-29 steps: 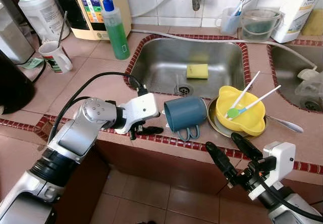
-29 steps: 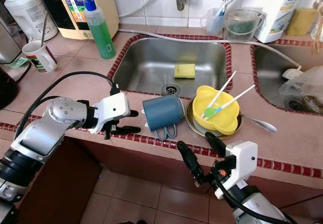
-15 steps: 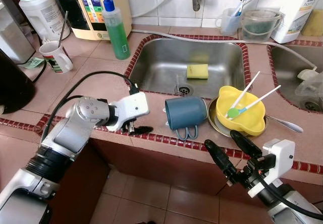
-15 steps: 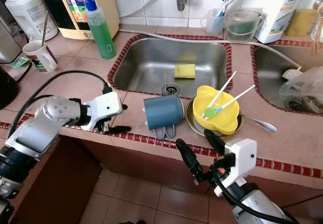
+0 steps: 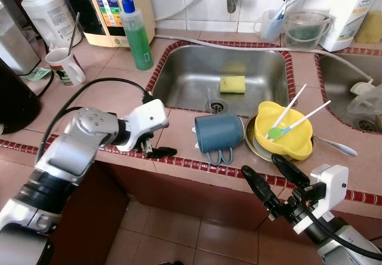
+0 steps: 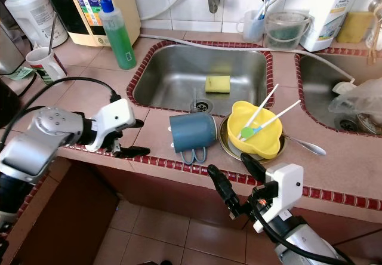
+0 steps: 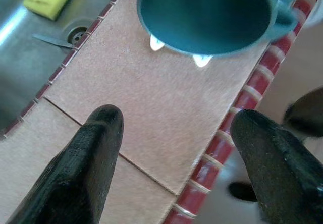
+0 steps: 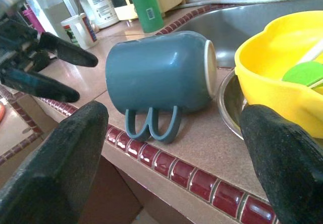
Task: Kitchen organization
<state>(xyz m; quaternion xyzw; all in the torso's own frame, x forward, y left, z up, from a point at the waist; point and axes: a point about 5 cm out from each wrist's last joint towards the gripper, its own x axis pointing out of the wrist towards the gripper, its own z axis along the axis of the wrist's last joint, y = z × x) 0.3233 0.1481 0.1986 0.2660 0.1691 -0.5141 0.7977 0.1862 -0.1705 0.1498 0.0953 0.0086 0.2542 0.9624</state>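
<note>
One blue mug point(image 5: 219, 133) lies on its side on the tiled counter point(image 5: 113, 101), just in front of the steel sink point(image 5: 197, 74), with its open mouth facing the robot's left and its base toward the dishes on its right; its handle, formed of two loops, rests on the counter toward the red-tiled front edge. The left gripper point(image 5: 154, 147) is positioned over the counter edge to the left of the mug, apart from it; its two black fingers point(image 7: 88, 158) are spread wide and hold nothing. The right gripper point(image 5: 271, 178) is held just above the counter top at the front edge, in front of the dishes; its two fingers point(image 8: 55, 158) are likewise spread wide and empty. Just beside the mug's base, one yellow bowl point(image 5: 285, 135) sits on one metal plate point(image 5: 253, 142). The bowl contains two white utensils point(image 5: 298, 117), one of them with a green end, both leaning out toward the back right. One metal spoon point(image 5: 337, 148) lies on the counter, projecting from under the right side of the plate. One yellow sponge point(image 5: 233, 84) lies in the sink near the drain. At the back left of the counter stand one green bottle point(image 5: 136, 35) with a blue cap and one white cup point(image 5: 65, 67) with a stirrer in it. A second basin point(image 5: 352, 92) is located at the far right.
</note>
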